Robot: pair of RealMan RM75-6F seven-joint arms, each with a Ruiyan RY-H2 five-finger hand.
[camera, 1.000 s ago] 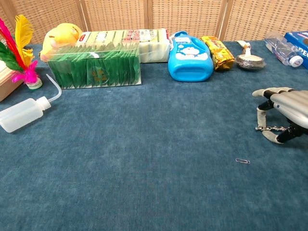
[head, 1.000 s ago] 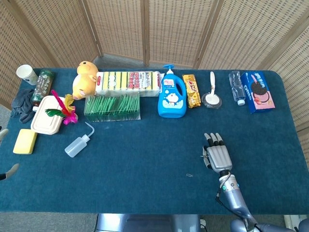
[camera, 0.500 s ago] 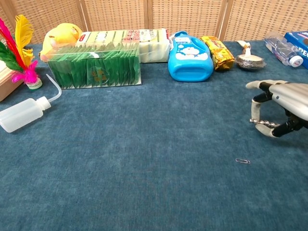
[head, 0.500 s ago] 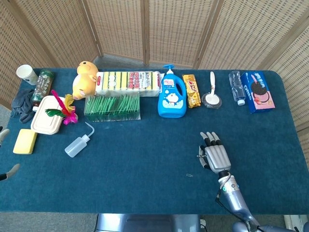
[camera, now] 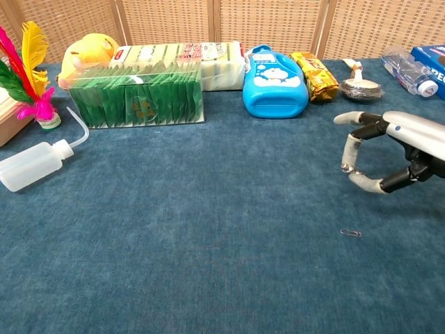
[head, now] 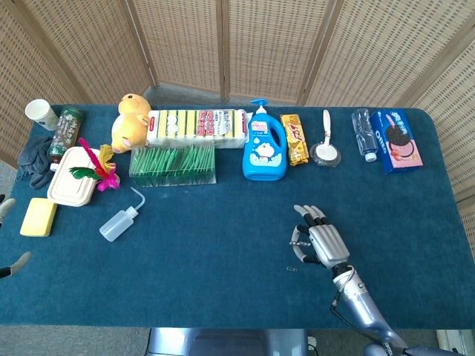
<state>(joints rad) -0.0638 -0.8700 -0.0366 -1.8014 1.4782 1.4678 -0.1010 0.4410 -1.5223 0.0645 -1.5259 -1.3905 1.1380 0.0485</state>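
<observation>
My right hand (head: 319, 241) hovers over the blue table cloth (head: 208, 252) at the right front, fingers spread and curved downward, holding a small shiny metal thing; the chest view shows the right hand (camera: 389, 149) with thumb and a finger closed on it. A small paper clip (head: 291, 268) lies on the cloth just in front and left of it, also seen as the paper clip (camera: 350, 233), untouched. At the left edge of the head view two pale fingertips (head: 15, 261) of my left hand peek in; the rest is cut off.
Along the back stand a blue soap bottle (head: 264, 148), snack bar (head: 295, 139), spoon (head: 326, 148), water bottle (head: 364, 133), cookie box (head: 396, 139), sponge pack (head: 197, 124), green box (head: 173, 163) and plush toy (head: 130, 122). A squeeze bottle (head: 119, 222) and yellow sponge (head: 38, 216) lie at left.
My right hand has moved left, closer to the paper clip, and its fingers have spread wider from a curled pose.
</observation>
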